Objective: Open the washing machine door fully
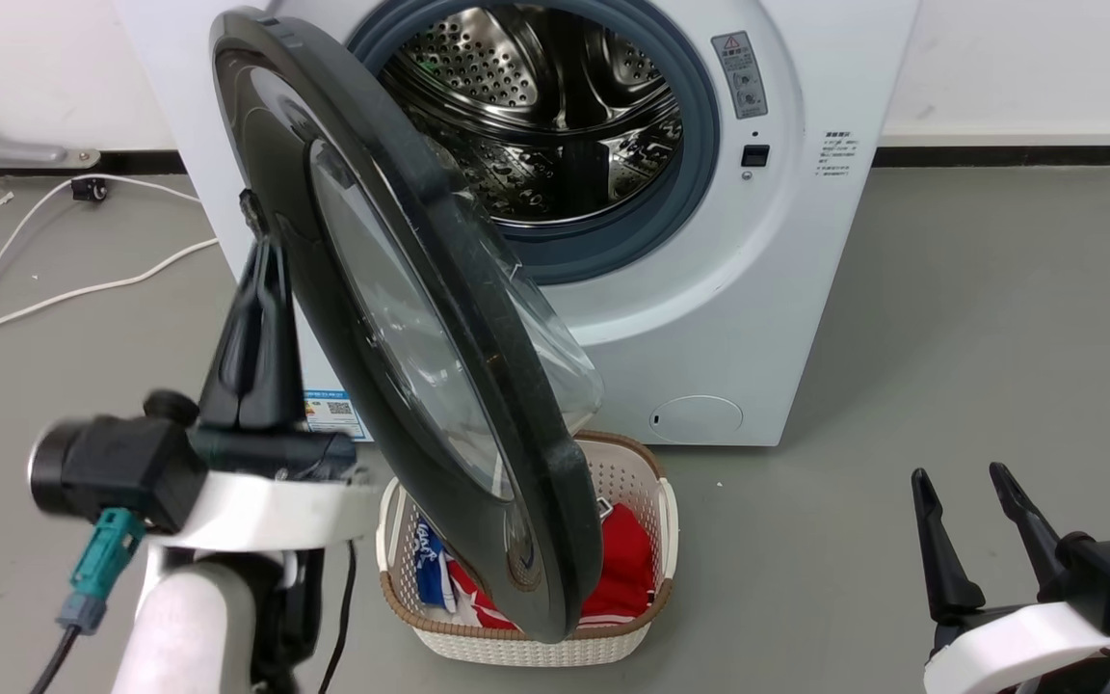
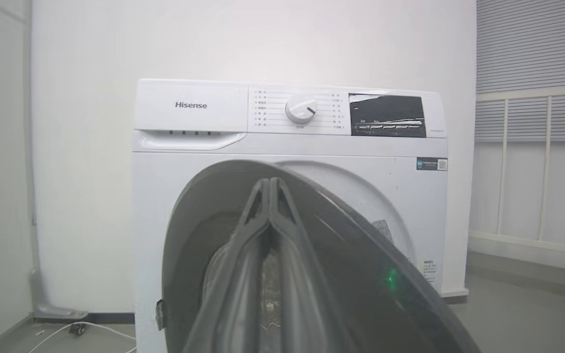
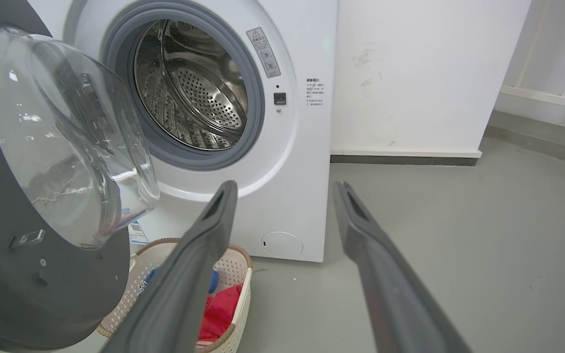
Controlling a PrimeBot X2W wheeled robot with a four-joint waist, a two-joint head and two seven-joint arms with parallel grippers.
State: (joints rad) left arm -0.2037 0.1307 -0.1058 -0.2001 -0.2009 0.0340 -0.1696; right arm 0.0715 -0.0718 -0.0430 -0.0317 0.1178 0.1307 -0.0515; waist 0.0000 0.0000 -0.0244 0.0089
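Currently the washing machine door [image 1: 391, 308] is seen partly swung out from the washing machine [image 1: 757, 289], hinged at the machine's 9 o'clock side and turned nearly edge-on to the head camera. The opening is exposed, so the steel drum [image 1: 555, 106] and grey gasket [image 1: 603, 255] are visible past the door's 3 o'clock edge. In the head view the left gripper [image 1: 266, 253] is found at 8 o'clock, its 2 fingers pressed together with nothing seen between them, tips laid along the door's glossy outer face at its 9 o'clock side; whether contact is made cannot be told. The same closed pair [image 2: 269, 180] is shown in the left wrist view against the door [image 2: 361, 274], with the machine's control panel [image 2: 194, 105] at 12 o'clock. The right gripper [image 1: 960, 472] is held at 4 o'clock of the head view, fingers spread wide and holding nothing, well apart from the door. In the right wrist view its spread fingers [image 3: 285, 186] are aimed at the machine front [image 3: 302, 147], with the door's inner face and glass bowl [image 3: 42, 274] at 9 o'clock. A laundry basket [image 1: 656, 463] with a red garment [image 1: 627, 559] is placed on the floor at 6 o'clock, under the door's lower edge. A white cable [image 1: 83, 289] is laid on the floor at 9 o'clock.
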